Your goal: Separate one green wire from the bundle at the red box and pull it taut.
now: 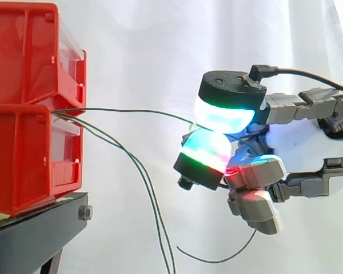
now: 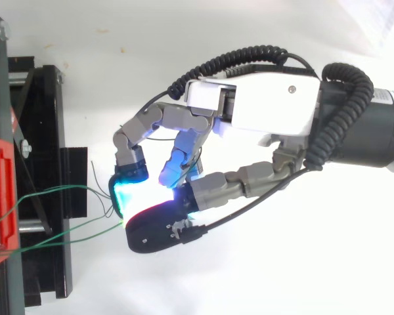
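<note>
Far left, the red bins sit stacked on the black stand, and green wires come out of the gap between the two bins. The rest of the bundle droops slack, while one green wire runs nearly level to the right, apart from the others. That run ends at the hand, whose glowing pads are pinched on it from above and below, holding the strand clear of its neighbours. It bows slightly, so likely not quite taut, and its loose tail curls beneath the hand.
</note>
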